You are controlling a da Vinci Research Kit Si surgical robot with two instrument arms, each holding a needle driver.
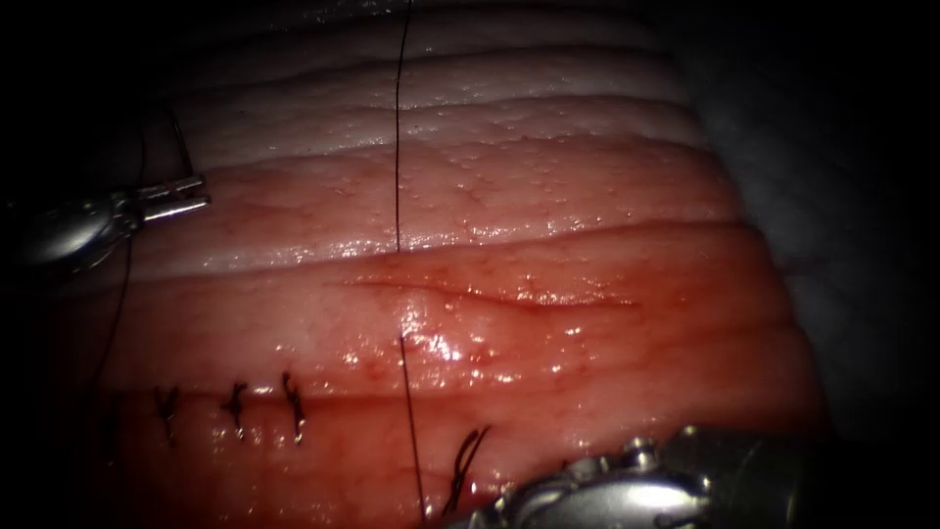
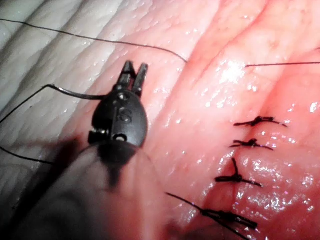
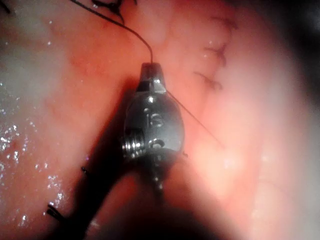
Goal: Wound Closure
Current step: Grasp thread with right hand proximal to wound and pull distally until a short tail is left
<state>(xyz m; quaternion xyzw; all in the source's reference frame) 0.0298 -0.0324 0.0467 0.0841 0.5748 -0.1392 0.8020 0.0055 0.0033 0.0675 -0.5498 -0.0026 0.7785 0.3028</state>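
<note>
Right tool [image 3: 150, 67]: we are seeing its jaws closed on the thread [image 1: 398, 147], a knotted stitch [image 1: 465, 460] just beside it.
Left tool [image 1: 181, 196]: jaws slightly parted, gripping nothing; thread is trailing beside it.
Needle: we cannot place it.
Risk: we judge the taut thread could be cutting into the tissue [image 1: 587, 196] beyond.

Right tool [image 3: 149, 70] over red tissue [image 3: 60, 125], jaws closed on thread [image 3: 135, 35], knotted stitches [image 3: 214, 50] beside it
</note>
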